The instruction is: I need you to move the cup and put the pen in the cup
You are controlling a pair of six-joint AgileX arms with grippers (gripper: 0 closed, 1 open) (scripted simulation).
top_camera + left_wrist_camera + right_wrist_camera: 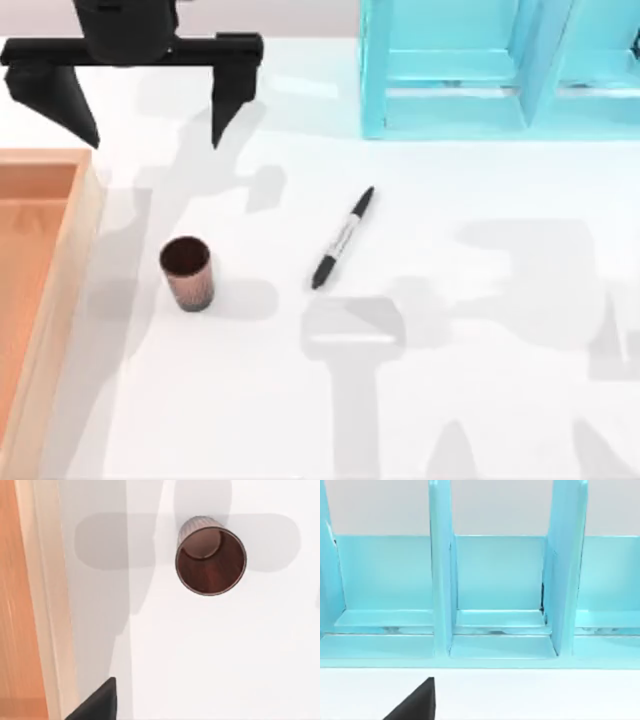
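Left gripper [150, 125] hangs wide-spread, empty, at the cup's [186, 272] twelve o'clock, likely staged to move right toward the pen. At the upright cup's three o'clock lies the pen [342, 238], flat, apart.

Copper-brown ribbed cup [187, 272] upright on white table, black grey-barrelled pen [342, 238] lying diagonally well right of it

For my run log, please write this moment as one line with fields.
left gripper: open, above table's far left, holds nothing | cup: upright, empty, beside wooden tray | pen: flat on table, right of cup | right gripper: facing blue rack
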